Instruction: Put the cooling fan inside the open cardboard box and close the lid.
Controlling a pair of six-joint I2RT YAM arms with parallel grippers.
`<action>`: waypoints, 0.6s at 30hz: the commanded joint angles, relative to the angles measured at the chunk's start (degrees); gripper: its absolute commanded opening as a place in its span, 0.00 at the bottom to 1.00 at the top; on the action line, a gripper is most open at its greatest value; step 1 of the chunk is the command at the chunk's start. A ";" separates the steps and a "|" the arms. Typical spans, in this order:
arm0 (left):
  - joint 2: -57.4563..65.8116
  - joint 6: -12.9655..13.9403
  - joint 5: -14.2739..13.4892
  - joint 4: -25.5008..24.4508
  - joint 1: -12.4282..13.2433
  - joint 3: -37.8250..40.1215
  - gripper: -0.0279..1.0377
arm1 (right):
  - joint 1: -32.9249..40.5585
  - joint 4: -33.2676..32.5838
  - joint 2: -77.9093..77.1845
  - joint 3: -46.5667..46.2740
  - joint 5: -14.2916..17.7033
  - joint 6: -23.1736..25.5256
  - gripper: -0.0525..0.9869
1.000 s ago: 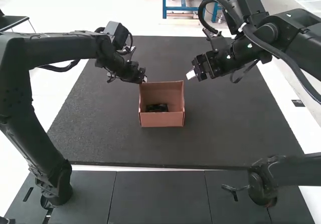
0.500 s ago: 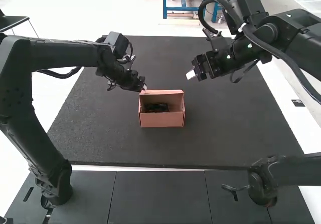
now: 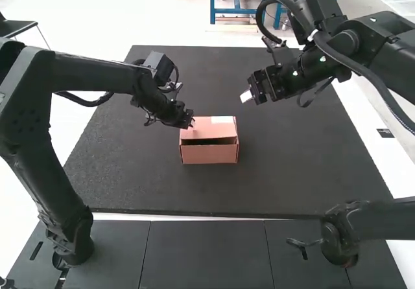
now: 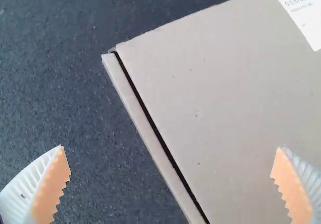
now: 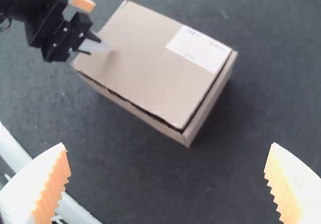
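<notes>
So the cardboard box is parked around the middle of the black mat on the surface, with its lid folded down almost flat. In the high view a thin dark slit is seen under the lid's front edge, and whatever's inside is hidden. The left hand is placed right at the box's rear left corner, fingers spread apart, nothing gripped.

What can't be told from up there gets picked up in the right wrist view: one white finger of that hand is laid on top of the lid near the corner, while the other is stuck up clear of it. A white label is also seen on the lid there. In the left wrist view the lid's edge is shown sitting a hair off the box wall.

The right hand is hung above and off to the box's right rear, well apart from it, opened wide with nothing held.
</notes>
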 commanded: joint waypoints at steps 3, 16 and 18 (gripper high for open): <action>0.00 -0.41 1.00 1.29 -0.71 -0.43 0.92 | -0.14 0.40 -0.09 -0.20 -0.79 0.54 0.90; 2.20 -0.68 0.73 4.89 -0.71 -6.14 0.92 | -0.14 0.40 -0.09 -0.91 -0.79 0.54 0.90; 2.20 -0.68 0.65 6.56 -0.71 -7.37 0.92 | -0.14 0.40 -0.18 -0.99 -0.79 0.63 0.90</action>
